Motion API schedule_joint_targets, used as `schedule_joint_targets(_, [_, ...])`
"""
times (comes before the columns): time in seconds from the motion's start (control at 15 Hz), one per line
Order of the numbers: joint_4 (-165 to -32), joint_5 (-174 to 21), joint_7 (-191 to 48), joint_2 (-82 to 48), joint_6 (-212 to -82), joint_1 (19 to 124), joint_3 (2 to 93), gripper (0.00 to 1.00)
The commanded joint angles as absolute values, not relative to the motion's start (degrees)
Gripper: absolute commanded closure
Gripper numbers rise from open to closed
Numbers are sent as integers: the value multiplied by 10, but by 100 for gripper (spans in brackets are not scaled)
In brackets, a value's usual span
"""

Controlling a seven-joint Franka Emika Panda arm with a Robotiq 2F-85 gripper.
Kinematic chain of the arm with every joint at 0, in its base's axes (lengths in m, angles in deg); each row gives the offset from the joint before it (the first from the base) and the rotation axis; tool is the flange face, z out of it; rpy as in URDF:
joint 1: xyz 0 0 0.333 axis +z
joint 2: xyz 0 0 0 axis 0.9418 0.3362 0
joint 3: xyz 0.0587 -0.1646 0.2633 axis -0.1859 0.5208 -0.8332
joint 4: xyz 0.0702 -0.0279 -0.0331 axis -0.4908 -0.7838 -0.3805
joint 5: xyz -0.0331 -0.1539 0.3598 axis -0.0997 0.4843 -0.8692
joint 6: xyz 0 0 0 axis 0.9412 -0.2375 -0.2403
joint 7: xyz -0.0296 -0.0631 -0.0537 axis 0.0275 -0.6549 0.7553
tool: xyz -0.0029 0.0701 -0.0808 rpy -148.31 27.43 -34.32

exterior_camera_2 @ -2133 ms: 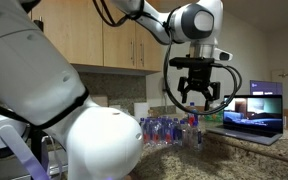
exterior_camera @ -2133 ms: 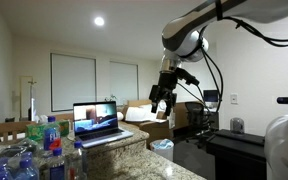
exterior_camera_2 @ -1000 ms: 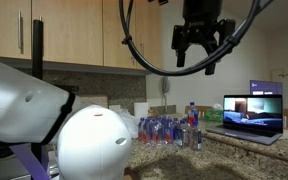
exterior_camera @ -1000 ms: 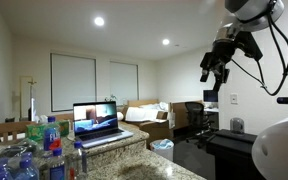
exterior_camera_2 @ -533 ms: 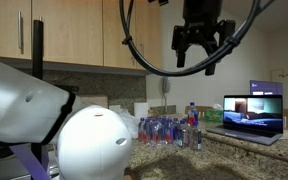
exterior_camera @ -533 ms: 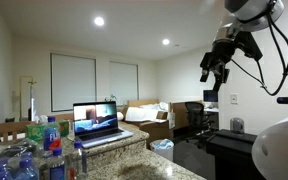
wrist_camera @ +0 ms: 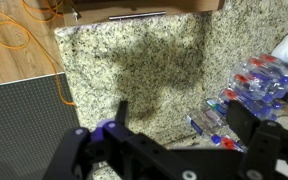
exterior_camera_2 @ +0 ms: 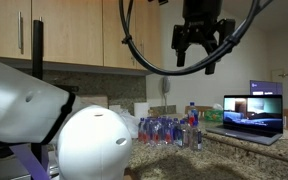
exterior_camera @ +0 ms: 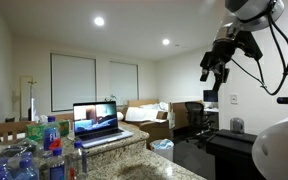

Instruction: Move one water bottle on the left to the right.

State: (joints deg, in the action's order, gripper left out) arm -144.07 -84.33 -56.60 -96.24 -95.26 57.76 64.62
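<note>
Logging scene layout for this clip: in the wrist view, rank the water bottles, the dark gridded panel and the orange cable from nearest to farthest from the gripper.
From the gripper:
1. water bottles, on the counter at right.
2. dark gridded panel, left, past the counter edge.
3. orange cable, top left on the wood floor.

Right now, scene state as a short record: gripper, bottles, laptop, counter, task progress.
gripper: open, holding nothing, high above the counter
water bottles: clustered together on the counter, none gripped
laptop: open, screen lit, on the counter beside the bottle cluster
counter: speckled granite; the wrist view looks down on it, with the bottles at the frame's right edge
task progress: no bottle picked up yet
</note>
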Motion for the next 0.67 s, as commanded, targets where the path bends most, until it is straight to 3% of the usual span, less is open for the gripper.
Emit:
schedule_joint_targets(0.0, [-1402,-859,-567,-944,-936,598,639,0])
schedule_joint_targets(0.6, [-1286,-883,-595,-900,-872,662,558,0])
